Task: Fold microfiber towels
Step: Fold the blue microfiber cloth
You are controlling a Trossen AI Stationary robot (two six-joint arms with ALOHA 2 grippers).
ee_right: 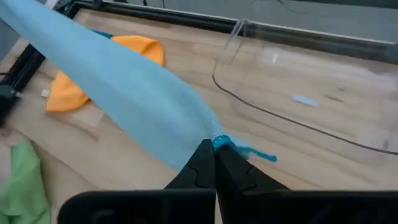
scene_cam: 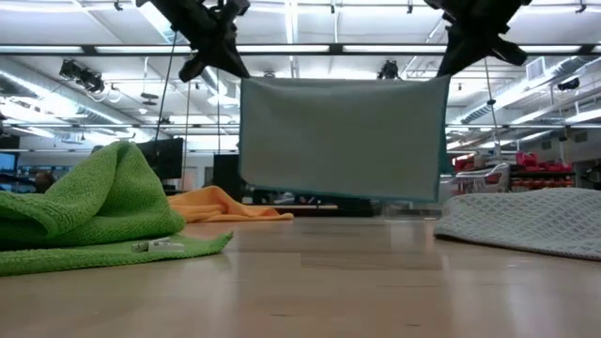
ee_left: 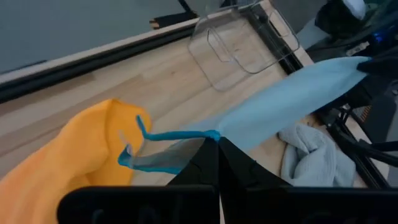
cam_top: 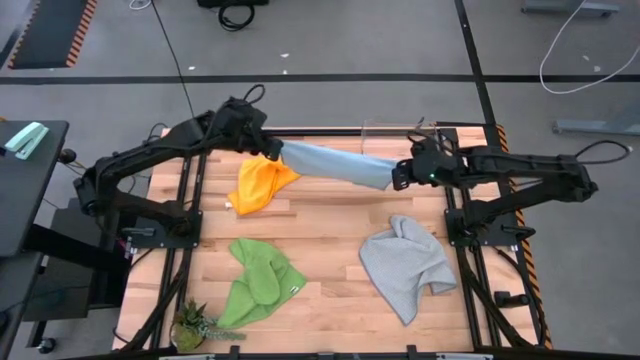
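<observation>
Nearest the front edge of the wooden counter, a small green potted plant sits at the front left corner. Just behind it lies the crumpled bright green microfiber towel, and across on the front right lies the rumpled light grey microfiber towel, well apart from the green one. Farther back, left of centre, the bunched yellow-orange microfiber towel rests on the wood. Above the back half of the counter I hold the light blue microfiber towel stretched in the air between my two arms, clear of the surface. My left fingers are pressed together, pinching one corner of it above the yellow-orange towel. My right fingers are pressed together too, pinching the opposite corner near the right edge. At the back right corner stands a clear plastic bin.
</observation>
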